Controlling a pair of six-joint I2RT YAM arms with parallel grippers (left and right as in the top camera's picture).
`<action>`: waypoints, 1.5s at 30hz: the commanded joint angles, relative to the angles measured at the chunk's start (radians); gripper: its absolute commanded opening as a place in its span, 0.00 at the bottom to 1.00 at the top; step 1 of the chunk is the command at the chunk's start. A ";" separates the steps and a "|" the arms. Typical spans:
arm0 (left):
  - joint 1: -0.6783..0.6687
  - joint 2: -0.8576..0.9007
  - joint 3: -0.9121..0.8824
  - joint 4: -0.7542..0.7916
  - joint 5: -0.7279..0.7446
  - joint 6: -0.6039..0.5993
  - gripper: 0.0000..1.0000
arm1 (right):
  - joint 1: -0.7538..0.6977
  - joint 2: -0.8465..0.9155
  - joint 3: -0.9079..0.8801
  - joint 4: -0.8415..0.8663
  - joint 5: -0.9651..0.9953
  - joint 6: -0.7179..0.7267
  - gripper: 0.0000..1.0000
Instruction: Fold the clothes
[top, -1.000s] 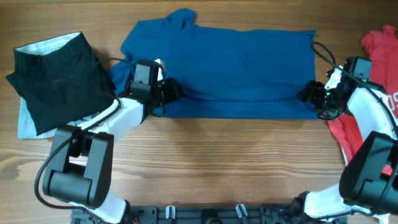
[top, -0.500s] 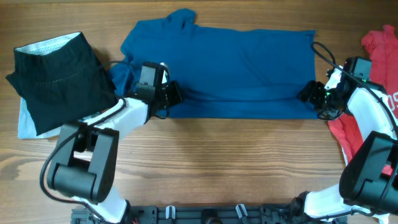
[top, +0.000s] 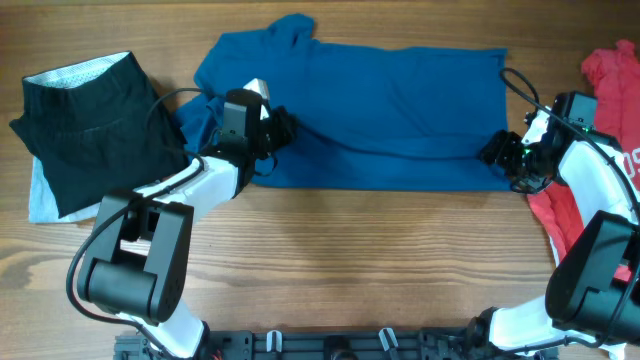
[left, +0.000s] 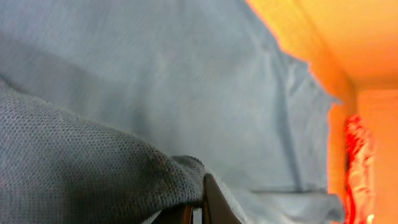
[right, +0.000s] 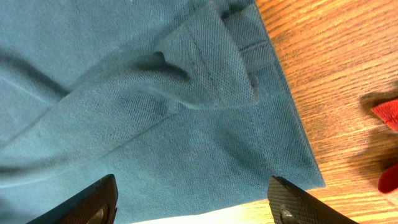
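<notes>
From overhead I see the blue shirt spread flat across the far half of the bench, collar at its far-left end. The left gripper sits on the shirt's near-left part, and the right gripper is at its near-right corner. From that height I cannot make out how either pair of jaws stands.

The left wrist camera settles the first one. The left gripper has its jaws together, clamped on a fold of the shirt, and the knit bunches over the fingertips and fills most of that view. Past the shirt's far edge there is a strip of red.

The right wrist camera shows what overhead hides. The right gripper has its jaws wide apart, one finger at each lower corner of the view, with nothing between them. They are above the shirt's hemmed corner, which lies rumpled with a small turned-over flap, and bare wood shows just beside that corner.

Overhead shows the other clothes. A black garment lies well left of the shirt on a light cloth. The red T-shirt is heaped off the shirt's right end, partly under the right arm.
</notes>
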 joint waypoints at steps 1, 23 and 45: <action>0.001 0.006 0.002 0.037 -0.034 -0.080 0.04 | 0.008 0.013 -0.002 0.016 0.006 -0.010 0.76; 0.001 0.006 0.002 -0.064 -0.069 -0.083 0.06 | 0.008 0.013 -0.126 0.279 0.037 0.027 0.74; 0.001 0.006 0.002 -0.082 -0.069 -0.083 0.06 | 0.009 0.109 -0.126 0.407 0.005 0.036 0.43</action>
